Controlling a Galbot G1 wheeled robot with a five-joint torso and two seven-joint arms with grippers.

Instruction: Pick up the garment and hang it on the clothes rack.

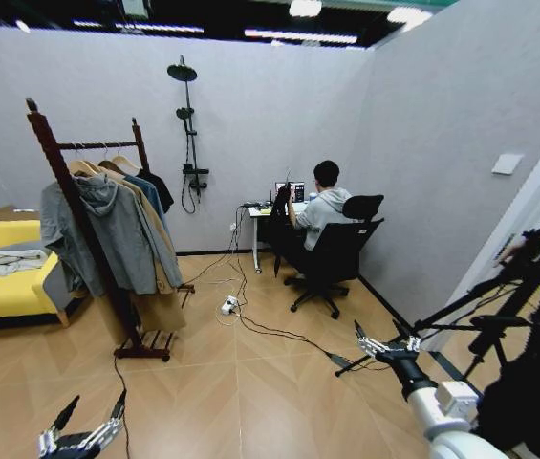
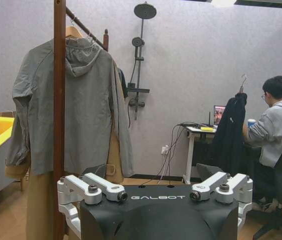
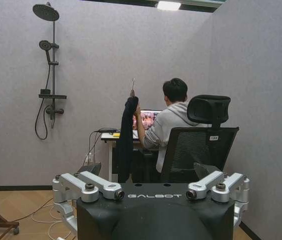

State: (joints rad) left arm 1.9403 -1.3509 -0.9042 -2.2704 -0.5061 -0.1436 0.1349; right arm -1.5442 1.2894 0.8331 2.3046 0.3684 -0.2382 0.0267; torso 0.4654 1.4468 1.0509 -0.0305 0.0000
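The garment [image 1: 280, 207] is a black top on a hanger, held up beside the desk at the far wall by a seated person's hand. It also appears in the left wrist view [image 2: 230, 131] and the right wrist view [image 3: 127, 136]. The clothes rack [image 1: 67, 186] is dark reddish-brown wood and stands at the left, its bar carrying several other garments; its post [image 2: 59, 100] is close ahead of my left gripper. My left gripper [image 1: 95, 409] hangs low at the near left, open and holding nothing. My right gripper [image 1: 382, 338] is at the right, also open with nothing in it, well short of the garment.
A grey hooded jacket [image 1: 107, 229] and a tan coat hang on the rack. A yellow sofa [image 1: 2, 277] stands at the left, a black shower pole [image 1: 189, 134] on the back wall. An office chair [image 1: 332, 258], floor cables with a power strip [image 1: 228, 306] and black tripods [image 1: 528, 316] crowd the right.
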